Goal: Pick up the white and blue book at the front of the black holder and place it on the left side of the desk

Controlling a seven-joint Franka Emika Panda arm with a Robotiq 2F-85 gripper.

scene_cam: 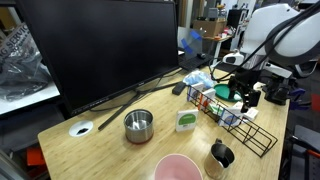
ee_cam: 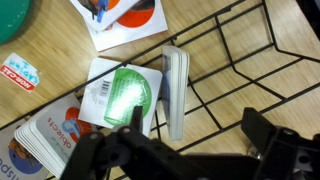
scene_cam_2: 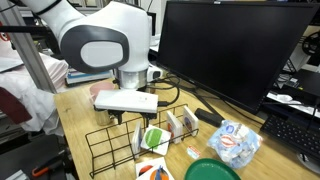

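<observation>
The gripper (ee_cam: 192,122) hovers, jaws apart, over a slim white book (ee_cam: 175,85) standing in the black wire holder (scene_cam: 250,133). A green-and-white book (ee_cam: 120,95) sits beside it, apparently touching.

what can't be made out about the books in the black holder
- Upright book: wrist view, seen edge-on, cover hidden.
- Titles inside the black holder: exterior view, too small to read.
- End effector: wrist view, dark, blurred, cut off by the bottom edge.
</observation>
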